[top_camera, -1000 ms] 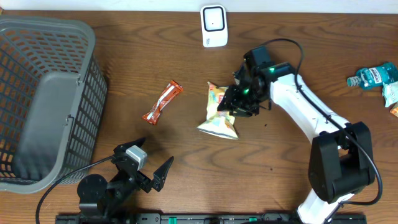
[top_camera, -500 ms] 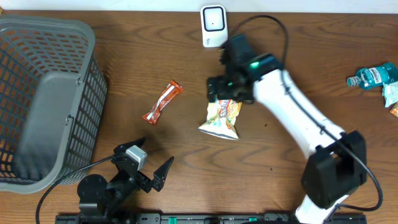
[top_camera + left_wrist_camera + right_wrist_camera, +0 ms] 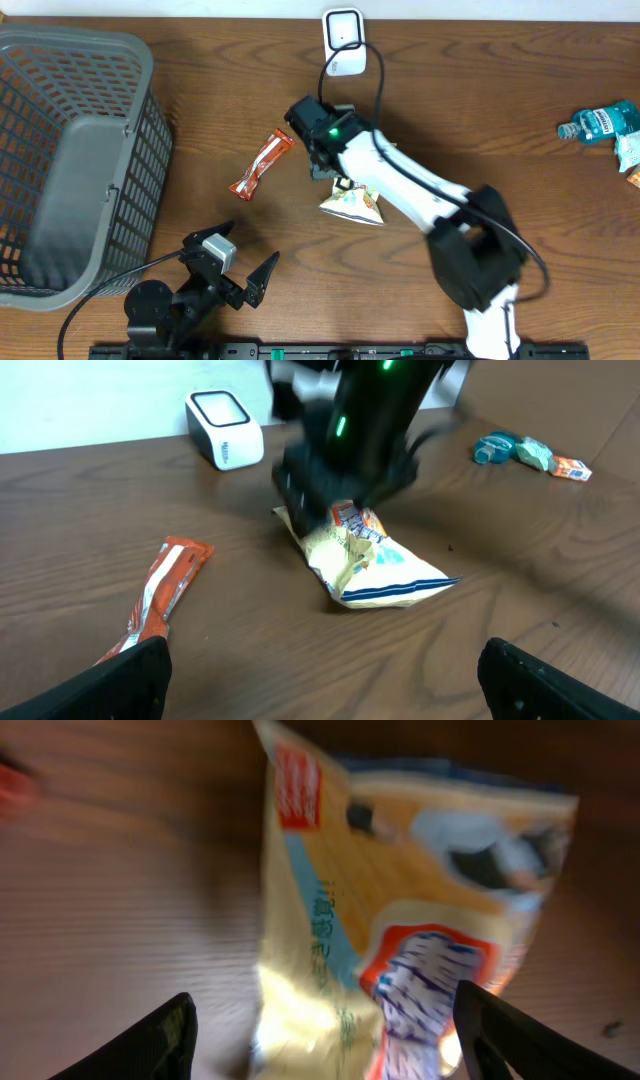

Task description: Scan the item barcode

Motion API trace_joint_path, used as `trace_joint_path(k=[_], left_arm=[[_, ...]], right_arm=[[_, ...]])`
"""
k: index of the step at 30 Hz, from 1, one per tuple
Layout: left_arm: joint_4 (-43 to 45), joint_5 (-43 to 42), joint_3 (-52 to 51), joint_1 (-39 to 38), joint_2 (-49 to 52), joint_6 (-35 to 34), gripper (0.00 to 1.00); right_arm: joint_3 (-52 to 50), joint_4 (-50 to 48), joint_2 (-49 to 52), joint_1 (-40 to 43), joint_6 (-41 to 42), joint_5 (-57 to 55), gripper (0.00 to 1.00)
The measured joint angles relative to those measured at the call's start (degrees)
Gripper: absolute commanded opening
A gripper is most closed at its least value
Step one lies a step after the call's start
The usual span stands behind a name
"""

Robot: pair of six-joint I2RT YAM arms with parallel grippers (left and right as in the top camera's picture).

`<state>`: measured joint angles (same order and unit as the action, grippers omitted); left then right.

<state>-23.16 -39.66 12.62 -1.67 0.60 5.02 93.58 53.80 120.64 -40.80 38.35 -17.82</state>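
Snack bag [image 3: 355, 203]: lay flat mid-table, its long axis running roughly toward the scanner [image 3: 343, 42], which stood well apart at the far edge.
Right gripper [image 3: 328, 165]: hung over the bag's far end, fingers apart, gripping nothing; judged the nearer arm.
Left gripper [image 3: 325, 648]: spread wide, empty, by the front edge, well apart from the bag.
Candy bar [image 3: 261, 165]: near the right gripper, on its left.
Bare wood lay between bag and scanner.

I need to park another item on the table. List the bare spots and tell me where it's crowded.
Bare wood: the wide stretch between the right arm and the mouthwash bottle; the strip between the basket and the snack bar. Crowded: the centre, where snack bar, chip bag and arm sit below the scanner.
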Motion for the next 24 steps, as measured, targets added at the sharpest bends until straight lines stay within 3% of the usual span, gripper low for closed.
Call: trace_joint_path(k=[3,7,9,11,14,19,24], left_arm=[[0.0,0.0,0.0,0.0,0.0,-0.02,0.98],[0.0,-0.02,0.0,0.0,0.0,-0.02,0.98],[-0.02,-0.02,0.0,0.0,0.0,0.0,0.98],[0.0,-0.02,0.0,0.0,0.0,0.0,0.98],[-0.02,-0.02,0.0,0.0,0.0,0.0,0.98],[-0.02,-0.02,0.0,0.0,0.0,0.0,0.98],[0.0,-0.02,0.0,0.0,0.0,0.0,0.98]], right_arm=[[2.12,3.13,4.68,-0.42,2.56,-1.73,0.67],[4.96,8.96,7.89,-0.66,6.93,-2.75,0.45],[5.88,11.13,8.96,-0.63,8.39,-2.54,0.39],[6.69,12.44,9.68,-0.63,9.07,-2.16,0.29],[7.61,12.92,10.21,-0.63,6.36,-1.27,0.01],[10.64,14.27,10.27,0.33,0.22,5.64,0.01],[16.17,12.81,10.99,5.09,-13.86,29.66,0.01]])
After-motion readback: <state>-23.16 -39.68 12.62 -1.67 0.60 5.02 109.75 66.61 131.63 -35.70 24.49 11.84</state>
